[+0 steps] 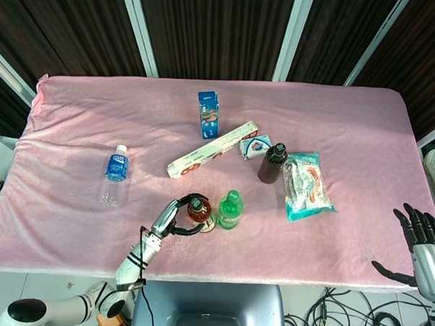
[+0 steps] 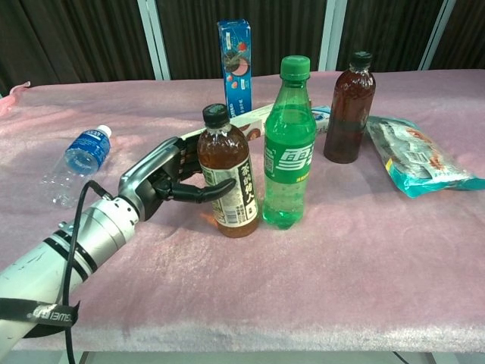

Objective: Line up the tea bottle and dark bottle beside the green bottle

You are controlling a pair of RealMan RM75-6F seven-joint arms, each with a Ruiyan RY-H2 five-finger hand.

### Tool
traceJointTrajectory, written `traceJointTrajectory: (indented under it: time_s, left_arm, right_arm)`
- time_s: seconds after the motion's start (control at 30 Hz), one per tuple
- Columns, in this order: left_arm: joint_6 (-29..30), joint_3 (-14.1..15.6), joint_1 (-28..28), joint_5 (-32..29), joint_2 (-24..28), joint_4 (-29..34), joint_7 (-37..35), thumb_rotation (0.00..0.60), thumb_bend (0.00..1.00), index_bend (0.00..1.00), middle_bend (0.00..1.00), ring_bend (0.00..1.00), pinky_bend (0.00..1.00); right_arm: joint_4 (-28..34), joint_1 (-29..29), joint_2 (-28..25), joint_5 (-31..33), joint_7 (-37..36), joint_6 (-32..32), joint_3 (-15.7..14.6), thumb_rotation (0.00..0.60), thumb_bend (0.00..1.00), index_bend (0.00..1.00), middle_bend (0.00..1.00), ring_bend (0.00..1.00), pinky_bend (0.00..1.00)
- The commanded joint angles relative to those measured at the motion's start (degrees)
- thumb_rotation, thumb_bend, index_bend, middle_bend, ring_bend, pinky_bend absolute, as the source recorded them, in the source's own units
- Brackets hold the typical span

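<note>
**Q.** Where do the task's things stand, and what are the hands doing?

**A.** The left hand (image 2: 163, 180) wraps its fingers round the tea bottle (image 2: 226, 173), which stands on the pink table (image 2: 364, 265) tilted a little away from the green bottle (image 2: 288, 144) just beside it. The dark bottle (image 2: 349, 108) stands upright, well apart, further back and to the right. The right hand (image 1: 420, 240) hangs off the table's right edge, fingers spread, holding nothing.

**Q.** How will the bottles likely handle?

**A.** Both look full, so probably heavy for their size, with stiff plastic walls and smooth, likely slippery labels. Tall and narrow, they would tip easily; a hold at mid-body, below the shoulder, seems safest. The velvety cloth may drag at the base, so lifting seems better than sliding.

**Q.** What stands around, or in the way?

**A.** A snack packet (image 2: 420, 159) lies just beside the dark bottle, on its right. A long flat box (image 1: 213, 151) and a small white packet (image 1: 255, 146) lie behind the 2 front bottles, a blue carton (image 2: 235, 54) stands further back, and a water bottle (image 2: 79, 155) lies on its side at left. The cloth right of the green bottle is bare.
</note>
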State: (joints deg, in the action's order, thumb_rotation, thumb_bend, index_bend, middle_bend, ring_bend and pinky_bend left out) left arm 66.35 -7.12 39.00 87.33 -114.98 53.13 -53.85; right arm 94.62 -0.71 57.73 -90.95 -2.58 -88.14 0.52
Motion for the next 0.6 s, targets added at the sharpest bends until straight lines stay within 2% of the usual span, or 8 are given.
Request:
traceJointTrajectory:
  time_s: [0.03,0.1,0.2,0.27,0.4,0.5,0.6]
  left_arm:
    - [-0.18,0.32,0.06,0.16,-0.01,-0.19,-0.01,0.6,0.48,0.57,0.47,0.24,0.23]
    - [-0.36,0.54,0.12,0.23,-0.19,-0.6,-0.13,0.6,0.46,0.52,0.38,0.17,0.21]
    - [-0.72,0.74,0.27,0.29,-0.09,-0.66,-0.76,0.6,0.41,0.33,0.22,0.04,0.15]
    - [-0.65,0.64,0.26,0.2,-0.09,-0.65,-1.09,0.6,0.39,0.22,0.15,0.0,0.13]
    - [-0.7,0.77,0.27,0.23,0.21,-0.38,-1.44,0.6,0.35,0.06,0.04,0.0,0.1]
    - [-0.61,0.82,0.23,0.23,0.4,-0.01,-1.15,0.6,0.32,0.0,0.0,0.0,0.07]
    - [-0.29,0.92,0.15,0.37,0.64,0.51,-0.6,0.6,0.32,0.0,0.0,0.0,0.06]
  right_arm:
    - [-0.01,0.02,0.0,-0.03,-0.06,-0.06,0.03,0.6,0.22,0.0,0.0,0.0,0.04]
    - [-0.03,0.03,-0.03,-0.08,-0.15,-0.04,-0.01,0.6,0.22,0.0,0.0,0.0,0.04]
    - [-0.07,0.05,-0.06,-0.11,-0.29,-0.09,0.01,0.6,0.22,0.0,0.0,0.0,0.04]
    - [-0.09,0.04,-0.05,-0.13,-0.33,-0.08,0.02,0.6,0.22,0.0,0.0,0.0,0.04]
    - [-0.11,0.07,0.0,-0.19,-0.28,-0.17,0.04,0.6,0.22,0.0,0.0,0.0,0.04]
    - [-0.09,0.1,0.04,-0.21,-0.14,-0.19,0.04,0.6,0.22,0.0,0.0,0.0,0.04]
    - [-0.08,0.1,0.08,-0.25,-0.05,-0.2,0.05,0.6,0.22,0.0,0.0,0.0,0.04]
